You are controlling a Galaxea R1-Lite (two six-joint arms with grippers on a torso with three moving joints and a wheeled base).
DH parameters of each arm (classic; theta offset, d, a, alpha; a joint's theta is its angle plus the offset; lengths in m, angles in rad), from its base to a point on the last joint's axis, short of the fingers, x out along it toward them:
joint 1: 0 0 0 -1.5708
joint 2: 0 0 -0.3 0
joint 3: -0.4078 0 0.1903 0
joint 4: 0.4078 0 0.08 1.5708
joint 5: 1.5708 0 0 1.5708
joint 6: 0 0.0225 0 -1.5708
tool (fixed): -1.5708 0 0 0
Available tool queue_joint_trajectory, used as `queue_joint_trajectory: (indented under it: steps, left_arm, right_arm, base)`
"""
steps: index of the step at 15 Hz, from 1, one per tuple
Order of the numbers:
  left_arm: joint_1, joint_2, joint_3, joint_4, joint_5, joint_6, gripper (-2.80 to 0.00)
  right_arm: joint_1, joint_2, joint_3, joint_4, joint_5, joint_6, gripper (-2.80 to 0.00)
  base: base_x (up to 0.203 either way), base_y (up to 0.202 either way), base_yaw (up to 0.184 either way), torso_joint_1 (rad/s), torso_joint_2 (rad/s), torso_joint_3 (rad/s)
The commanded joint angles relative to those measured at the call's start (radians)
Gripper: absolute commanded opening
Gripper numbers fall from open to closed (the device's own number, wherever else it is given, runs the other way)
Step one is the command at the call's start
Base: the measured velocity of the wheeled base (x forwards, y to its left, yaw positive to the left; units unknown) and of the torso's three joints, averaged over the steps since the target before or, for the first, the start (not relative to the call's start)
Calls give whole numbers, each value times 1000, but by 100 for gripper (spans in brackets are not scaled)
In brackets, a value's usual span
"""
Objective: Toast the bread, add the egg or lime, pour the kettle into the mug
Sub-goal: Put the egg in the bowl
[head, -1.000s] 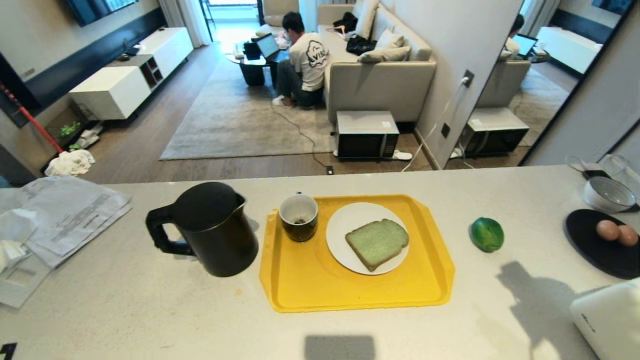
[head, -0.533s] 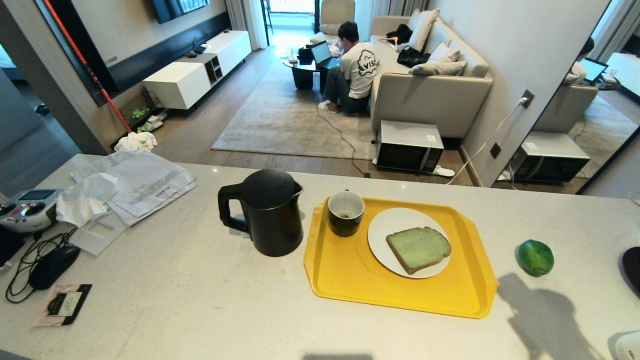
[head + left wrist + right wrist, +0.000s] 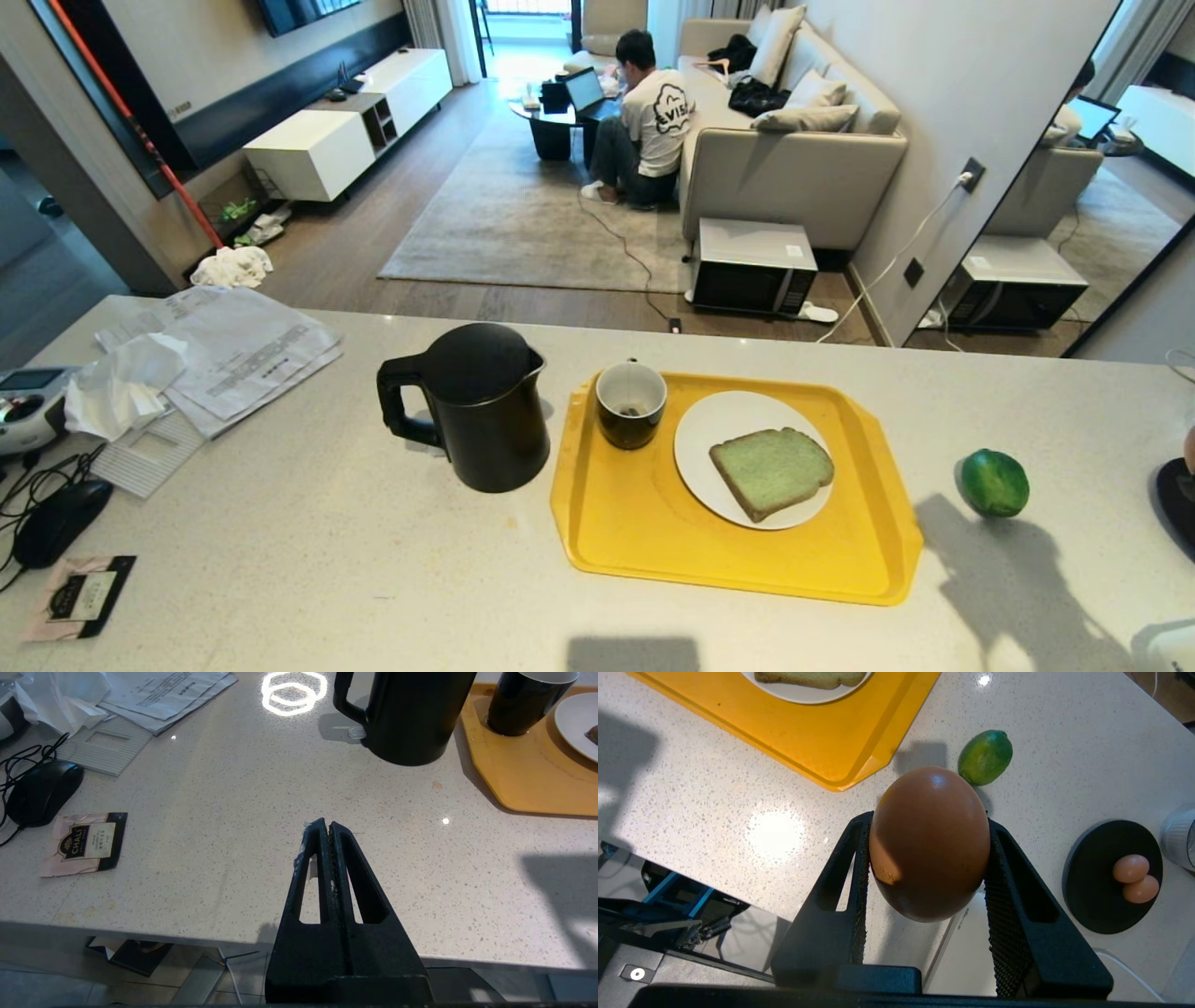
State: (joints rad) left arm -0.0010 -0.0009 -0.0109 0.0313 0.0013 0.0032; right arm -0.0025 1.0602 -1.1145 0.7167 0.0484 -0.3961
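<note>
Daylight floods in from the far end of the living room behind the counter (image 3: 280,560), leaving the speckled top evenly bright. Overhead lamps add glare: a ring-shaped reflection beside the kettle (image 3: 406,718) in the left wrist view and a soft white patch near the yellow tray (image 3: 840,746) in the right wrist view. Soft grey shadows fall beside the lime (image 3: 994,483). The egg (image 3: 930,842), close to the lens, carries a small highlight. Straight walls bow toward the head view's edges.
</note>
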Motion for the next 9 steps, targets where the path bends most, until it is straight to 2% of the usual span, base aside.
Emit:
queue_joint_trajectory:
  steps: [1,9]
  left_arm:
    - [1,1,0,1,0,0,-280]
    - [1,1,0,0,0,0,-280]
  right_arm:
    - [-1,-2,5,4,1,-3,-280]
    - [-19,-29,42,-5,-1,14,-280]
  base:
    - [0,0,0,0,0,0]
    - [0,0,0,0,0,0]
